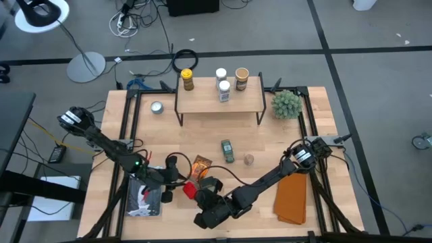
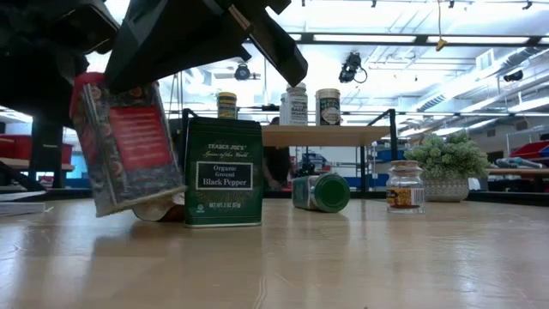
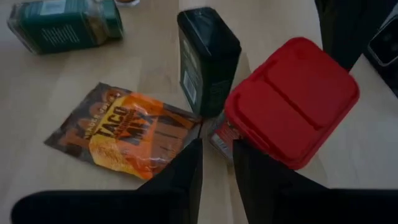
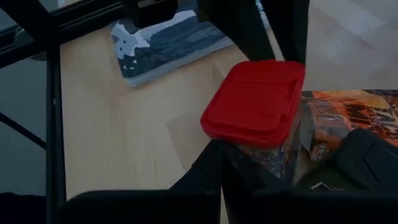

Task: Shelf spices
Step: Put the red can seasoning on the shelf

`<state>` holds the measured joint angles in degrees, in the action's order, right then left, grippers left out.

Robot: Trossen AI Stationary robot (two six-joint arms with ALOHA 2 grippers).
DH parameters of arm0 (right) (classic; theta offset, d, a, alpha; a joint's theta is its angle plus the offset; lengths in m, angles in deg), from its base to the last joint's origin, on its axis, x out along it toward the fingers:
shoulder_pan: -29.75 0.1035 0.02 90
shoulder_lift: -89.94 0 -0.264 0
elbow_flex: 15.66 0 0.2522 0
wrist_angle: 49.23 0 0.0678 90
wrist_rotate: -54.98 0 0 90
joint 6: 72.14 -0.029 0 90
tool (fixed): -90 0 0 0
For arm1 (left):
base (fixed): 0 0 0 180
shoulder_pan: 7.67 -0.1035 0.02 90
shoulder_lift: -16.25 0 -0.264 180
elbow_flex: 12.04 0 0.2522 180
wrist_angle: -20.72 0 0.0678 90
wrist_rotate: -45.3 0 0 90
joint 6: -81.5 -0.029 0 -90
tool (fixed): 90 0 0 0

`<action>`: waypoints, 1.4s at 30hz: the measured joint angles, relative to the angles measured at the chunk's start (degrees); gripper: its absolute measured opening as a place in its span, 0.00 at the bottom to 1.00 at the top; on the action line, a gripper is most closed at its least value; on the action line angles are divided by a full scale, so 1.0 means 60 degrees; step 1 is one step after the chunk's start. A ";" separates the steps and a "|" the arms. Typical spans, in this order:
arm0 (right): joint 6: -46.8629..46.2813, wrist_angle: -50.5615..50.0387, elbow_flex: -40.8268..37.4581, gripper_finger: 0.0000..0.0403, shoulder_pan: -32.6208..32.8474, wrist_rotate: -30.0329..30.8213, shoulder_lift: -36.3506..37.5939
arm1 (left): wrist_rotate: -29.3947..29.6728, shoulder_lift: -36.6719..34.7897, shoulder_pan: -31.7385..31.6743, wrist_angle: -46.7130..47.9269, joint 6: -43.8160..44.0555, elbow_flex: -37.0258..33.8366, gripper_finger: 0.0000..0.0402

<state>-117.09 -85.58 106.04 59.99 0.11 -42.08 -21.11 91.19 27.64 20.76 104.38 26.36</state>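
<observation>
Four jars [image 1: 222,84] are already stood on the shelf [image 1: 202,101] at upper centre of the high view. Five spices are left on the surface [image 1: 270,138] lower down, among them a green jar [image 1: 227,150], a small jar [image 1: 249,160] and the packet [image 1: 200,167]. The red tin [image 1: 190,191] is pinched by the left gripper [image 1: 181,177] and seen tilted off the surface, while the right gripper [image 1: 217,196] is pressed together just beside it.
</observation>
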 joint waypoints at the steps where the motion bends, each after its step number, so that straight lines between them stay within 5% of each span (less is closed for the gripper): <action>1: -0.0010 0.0000 0.0000 0.00 0.0005 -0.0004 0.0000 | -0.0003 -0.0019 0.0000 -0.0005 0.0000 0.0000 0.23; 26: -0.1807 -0.0957 -0.0007 0.00 0.0382 -0.0273 0.0239 | -0.0350 -0.0384 0.0197 0.1766 0.0943 -0.0007 0.23; 34: -0.1954 -0.1373 -0.0007 0.00 0.0404 -0.0332 0.0560 | 0.0169 -0.2325 0.0197 0.3304 0.0297 -0.0022 0.23; 42: -0.1059 -0.1586 0.0475 0.00 -0.0117 -0.1392 0.0626 | -0.0475 -0.4595 0.0193 0.3554 -0.1573 -0.0022 0.23</action>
<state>-123.44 -95.09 108.89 59.28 -8.24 -38.33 -23.96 63.62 28.80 42.08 94.94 26.23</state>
